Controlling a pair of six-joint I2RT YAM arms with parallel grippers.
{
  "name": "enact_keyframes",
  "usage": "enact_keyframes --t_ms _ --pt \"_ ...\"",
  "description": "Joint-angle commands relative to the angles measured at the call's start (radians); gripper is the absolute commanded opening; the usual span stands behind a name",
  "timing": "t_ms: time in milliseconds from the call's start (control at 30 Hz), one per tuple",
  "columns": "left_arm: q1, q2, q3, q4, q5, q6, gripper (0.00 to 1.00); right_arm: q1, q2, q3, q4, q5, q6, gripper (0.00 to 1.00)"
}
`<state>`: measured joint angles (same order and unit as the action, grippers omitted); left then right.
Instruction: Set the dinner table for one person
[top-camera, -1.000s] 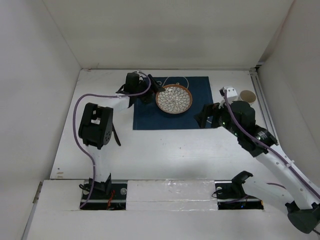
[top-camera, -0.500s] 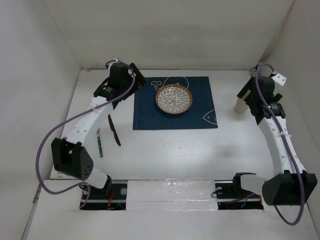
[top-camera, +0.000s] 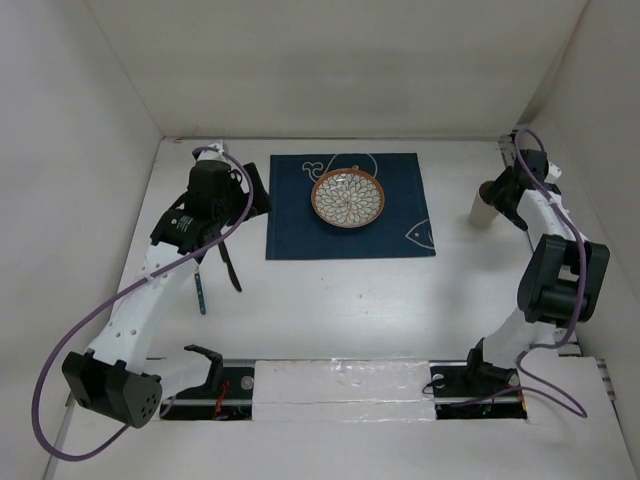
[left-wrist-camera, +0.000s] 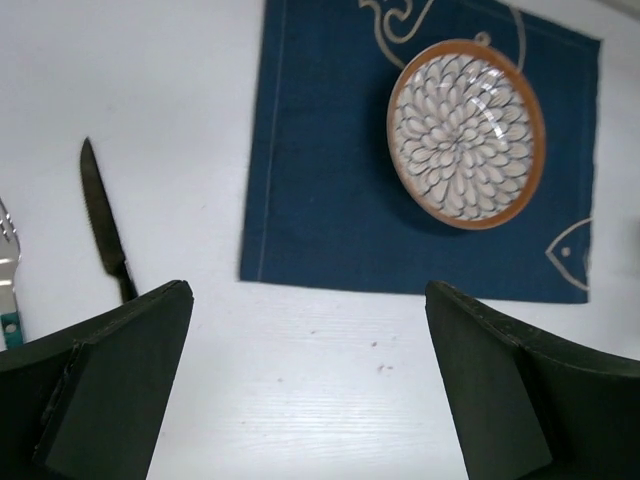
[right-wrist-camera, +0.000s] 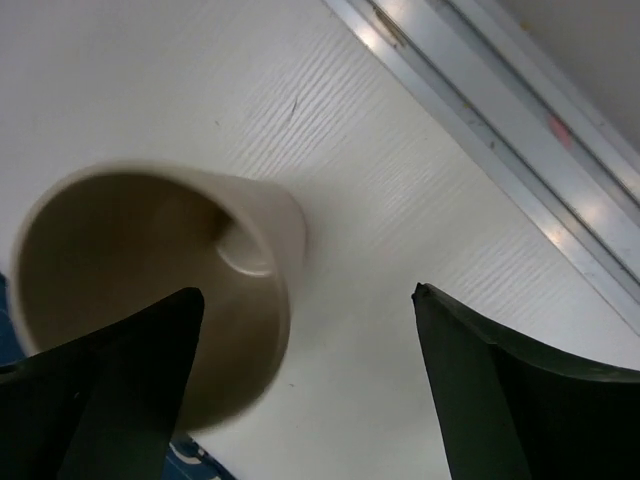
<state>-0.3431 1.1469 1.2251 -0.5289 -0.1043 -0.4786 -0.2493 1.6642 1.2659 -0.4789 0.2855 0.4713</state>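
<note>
The white dinner table (top-camera: 340, 300) carries a navy placemat (top-camera: 348, 235) with a patterned, orange-rimmed plate (top-camera: 348, 197) on it. My left gripper (top-camera: 255, 195) is open and empty, above the table just left of the placemat. The left wrist view shows the plate (left-wrist-camera: 466, 133), the placemat (left-wrist-camera: 330, 200), a knife (left-wrist-camera: 105, 220) and a fork (left-wrist-camera: 8, 262). A beige cup (top-camera: 483, 212) stands right of the placemat. My right gripper (top-camera: 497, 195) is open over it. In the right wrist view the cup (right-wrist-camera: 150, 280) lies partly under the left finger (right-wrist-camera: 100, 390).
The knife (top-camera: 228, 262) and a teal-handled fork (top-camera: 200, 290) lie on the table left of the placemat. A metal rail (right-wrist-camera: 500, 130) runs along the table's right edge, close to the cup. White walls enclose the table on three sides.
My left gripper has drawn back from the plate's left rim to the left of the placemat. My right gripper has swung from the placemat's right edge out to the cup.
</note>
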Motion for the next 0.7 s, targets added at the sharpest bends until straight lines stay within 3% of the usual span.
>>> enact_keyframes --t_ms 0,33,133,167,200,333,667 --pt "0.0 -0.019 -0.077 0.024 -0.034 0.071 1.0 -0.007 0.032 0.041 0.08 -0.039 0.016 0.89" --pt "0.009 -0.019 -0.088 0.033 0.006 0.071 1.0 0.002 0.042 0.029 0.091 -0.049 0.016 0.75" --pt "0.019 -0.01 -0.099 0.043 0.051 0.071 1.0 0.016 0.02 -0.002 0.114 -0.04 0.026 0.51" --pt "0.019 -0.01 -0.099 0.043 0.067 0.071 1.0 0.031 0.011 -0.002 0.126 -0.028 0.036 0.21" --pt "0.019 -0.01 -0.099 0.043 0.068 0.071 1.0 0.044 0.011 -0.002 0.126 0.0 0.036 0.09" --pt "0.019 -0.021 -0.117 0.061 0.091 0.071 1.0 0.145 0.011 0.084 0.126 0.03 0.027 0.06" --pt "0.019 -0.065 -0.147 0.061 0.051 0.08 1.0 0.307 0.534 0.88 -0.256 0.047 -0.082 0.04"
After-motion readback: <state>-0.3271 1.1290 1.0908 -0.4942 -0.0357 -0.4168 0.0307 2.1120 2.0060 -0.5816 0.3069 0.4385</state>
